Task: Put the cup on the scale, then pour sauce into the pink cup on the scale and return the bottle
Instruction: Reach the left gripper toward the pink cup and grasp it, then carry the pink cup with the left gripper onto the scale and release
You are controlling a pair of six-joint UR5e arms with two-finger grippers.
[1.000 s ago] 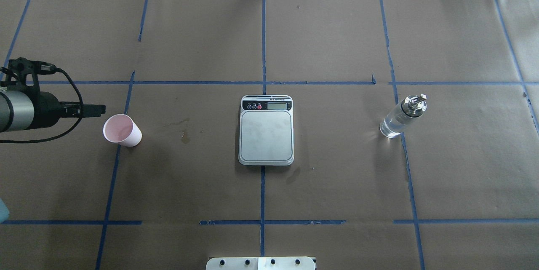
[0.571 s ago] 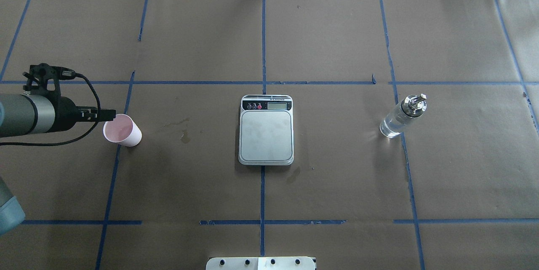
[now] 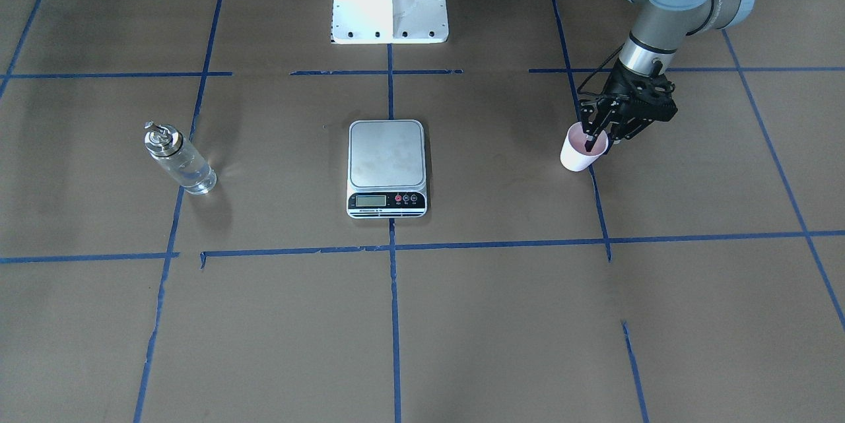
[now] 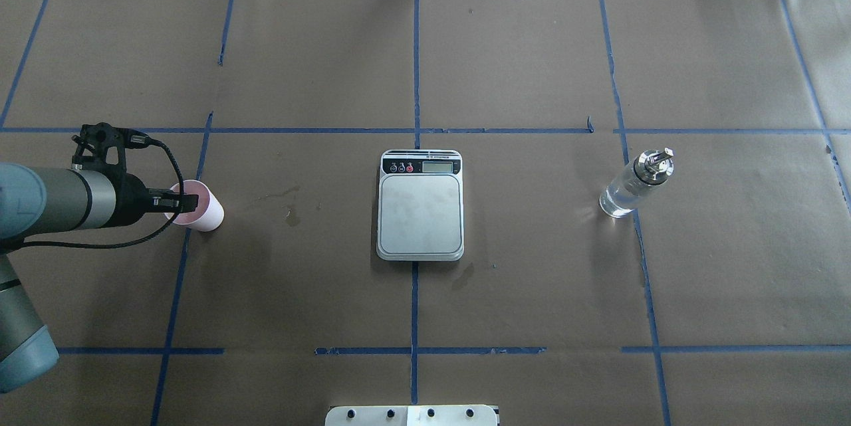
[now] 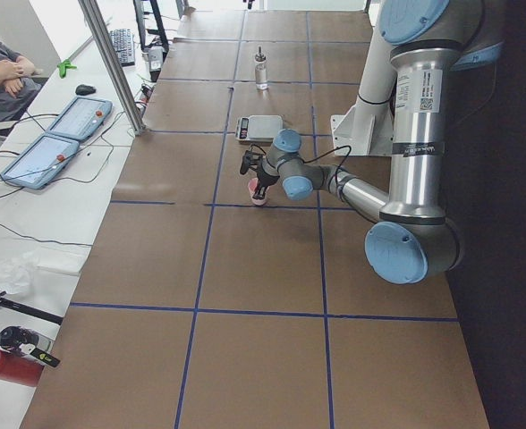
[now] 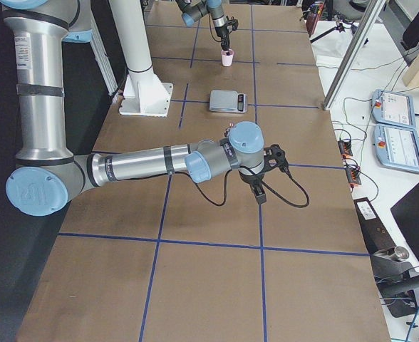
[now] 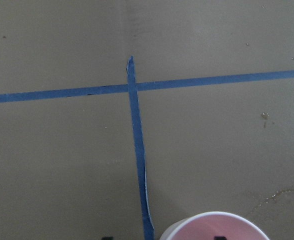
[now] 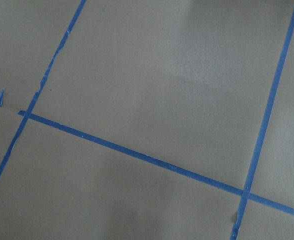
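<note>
One cup (image 4: pixel 207 213), one scale (image 4: pixel 420 210) and one bottle (image 4: pixel 625 192) stand on the counter (image 4: pixel 532 293). The cup is upright near the left edge, the scale at the centre. The bottle stands toward the right edge and holds clear liquid (image 3: pixel 191 175).

The left arm reaches in low from the left edge. The left pincer (image 3: pixel 597 138) is apart, one finger inside the cup and one outside its wall.

The right pincer (image 6: pixel 259 194) points down over the right end; apart or together, I cannot tell.

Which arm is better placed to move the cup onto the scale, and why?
Left. Its gripper is open astride the cup's rim. The right gripper hangs far from the cup, at the table's opposite end.
</note>
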